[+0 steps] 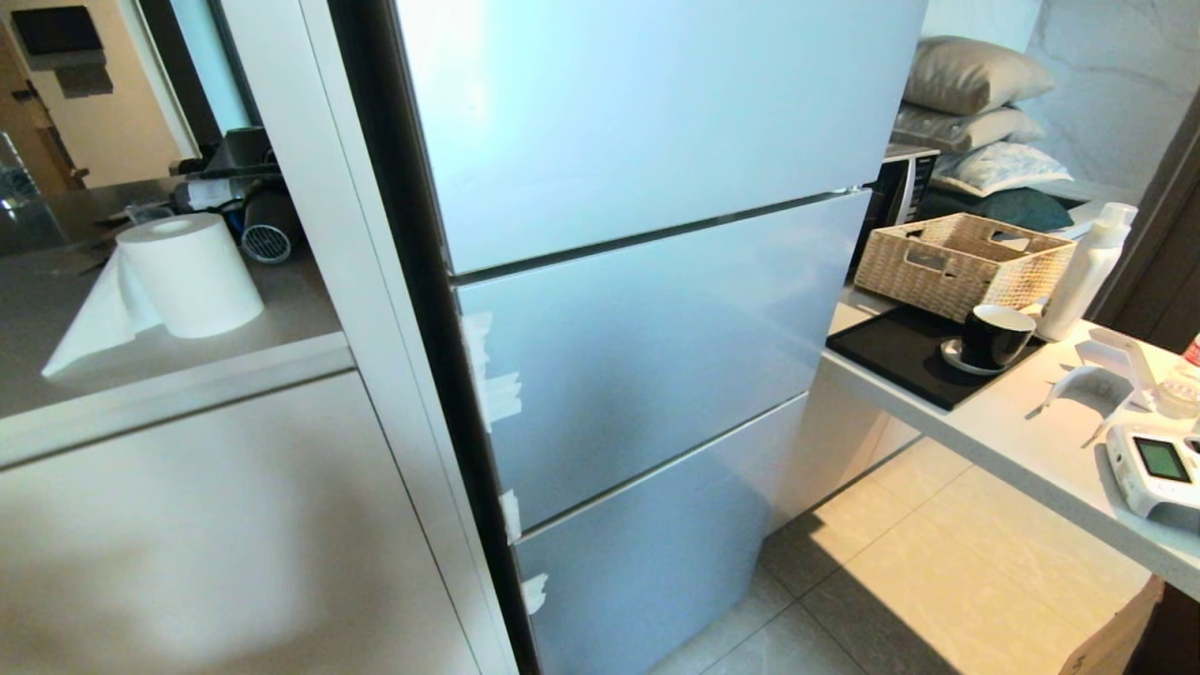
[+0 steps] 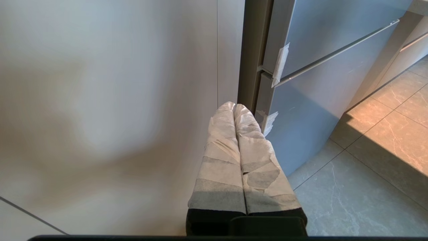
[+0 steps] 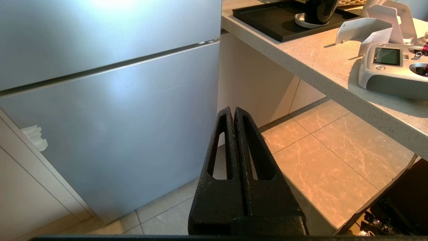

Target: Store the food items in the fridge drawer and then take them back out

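The fridge stands closed before me, its glossy pale-blue door panels (image 1: 647,347) stacked one above another, with white tape pieces (image 1: 497,389) on their left edge. The fridge drawer and the food items are hidden. My left gripper (image 2: 233,105), its fingers wrapped in white tape, is shut and empty, low beside the fridge's left edge near a white cabinet panel (image 2: 117,100). The black right gripper (image 3: 232,110) is shut with nothing in it. It hangs low in front of the lowest door panel's (image 3: 127,127) right corner, above the floor. Neither arm shows in the head view.
A counter (image 1: 1031,450) juts out right of the fridge, bearing a black tray (image 1: 900,352), a black cup (image 1: 996,336), a woven basket (image 1: 961,262), a white bottle (image 1: 1087,272) and a white device (image 1: 1158,469). On the left counter lies a paper roll (image 1: 187,272). Tiled floor (image 1: 900,581) lies below.
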